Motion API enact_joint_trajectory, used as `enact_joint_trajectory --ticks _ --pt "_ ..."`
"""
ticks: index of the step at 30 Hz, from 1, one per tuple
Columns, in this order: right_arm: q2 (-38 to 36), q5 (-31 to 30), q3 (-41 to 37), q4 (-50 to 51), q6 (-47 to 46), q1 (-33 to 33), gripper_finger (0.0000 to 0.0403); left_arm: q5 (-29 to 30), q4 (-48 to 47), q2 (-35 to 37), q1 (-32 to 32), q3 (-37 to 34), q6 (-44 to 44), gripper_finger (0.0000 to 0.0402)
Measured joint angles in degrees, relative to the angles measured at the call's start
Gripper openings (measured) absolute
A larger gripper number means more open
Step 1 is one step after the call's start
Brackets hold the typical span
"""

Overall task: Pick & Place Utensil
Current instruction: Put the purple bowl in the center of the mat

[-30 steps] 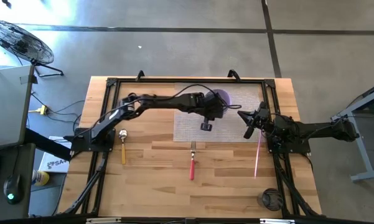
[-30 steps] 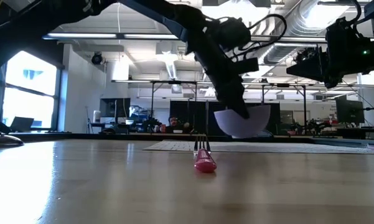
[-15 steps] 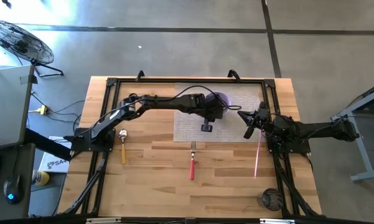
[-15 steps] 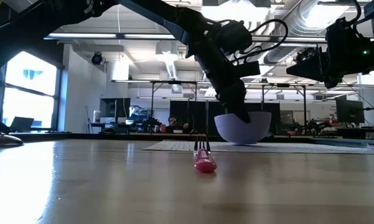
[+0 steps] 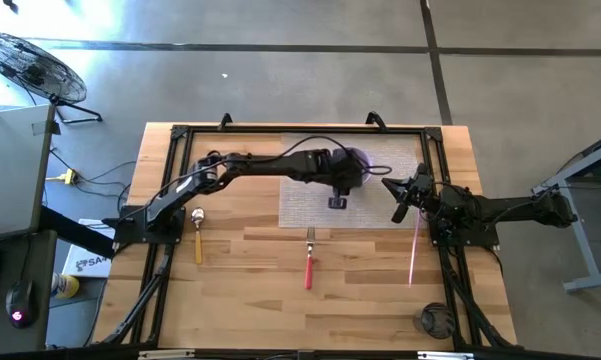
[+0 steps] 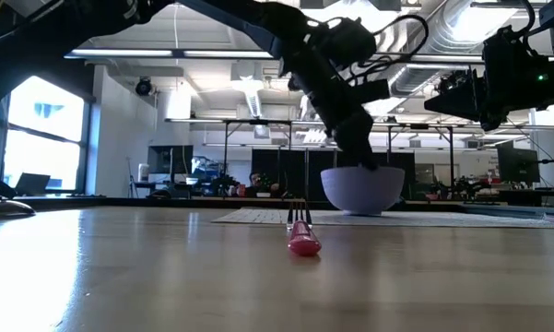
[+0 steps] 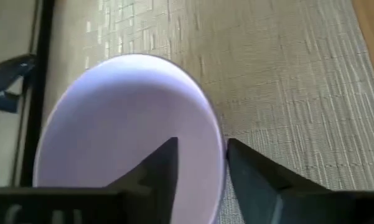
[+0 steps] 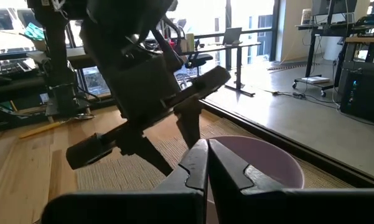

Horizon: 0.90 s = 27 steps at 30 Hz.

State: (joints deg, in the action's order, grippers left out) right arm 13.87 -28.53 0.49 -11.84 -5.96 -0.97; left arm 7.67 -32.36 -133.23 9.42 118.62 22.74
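A lilac bowl [image 5: 361, 158] stands upright by its base on the woven mat [image 5: 300, 195] at the far middle of the table. My left gripper [image 7: 202, 165] is open at its near rim [image 7: 219, 146]: one finger inside the bowl [image 7: 165, 165], one outside [image 7: 252, 171], a gap showing only on the inner side. A red-handled fork [image 5: 308, 262] lies at the centre. A wooden-handled spoon [image 5: 198, 235] lies at the left. A thin pink utensil [image 5: 415, 248] lies at the right. My right gripper [image 8: 207, 152] is shut and holds nothing, just right of the bowl.
A black frame [image 5: 280, 130] runs round the table's edges. A round black object [image 5: 435, 320] sits near the front right corner. Bare wood lies around the fork, between the mat and the near edge.
My left gripper has set down the bowl, which was lifted and tilted. The bowl now stands level on the mat. The gripper has then opened and let go of the rim.
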Motion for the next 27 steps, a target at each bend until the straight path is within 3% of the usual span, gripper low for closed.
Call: enact_joint_trajectory --ticks 4,7,12,16,22,27 --pt "0.0 0.0 0.0 0.0 0.0 0.0 0.0005 3.8 -5.0 0.0 -1.2 4.5 -1.5 0.0192" --pt "0.0 0.0 0.0 0.0 0.0 0.0 0.0005 7.7 -15.8 0.0 -2.1 9.6 -2.0 0.0213" --pt "0.0 0.0 0.0 0.0 0.0 0.0 0.0005 14.7 -36.7 0.0 -2.5 16.5 -3.8 0.0206" --pt "0.0 0.0 0.0 0.0 0.0 0.0 0.0005 14.7 -44.8 0.1 0.1 15.2 -8.7 0.0185" --pt "0.0 0.0 0.0 0.0 0.0 0.0 0.0005 11.1 -38.7 0.0 5.1 7.9 -12.8 0.0152" --pt "0.0 0.0 0.0 0.0 0.0 0.0 0.0005 4.4 -26.7 0.0 7.6 2.0 -13.1 0.0133"
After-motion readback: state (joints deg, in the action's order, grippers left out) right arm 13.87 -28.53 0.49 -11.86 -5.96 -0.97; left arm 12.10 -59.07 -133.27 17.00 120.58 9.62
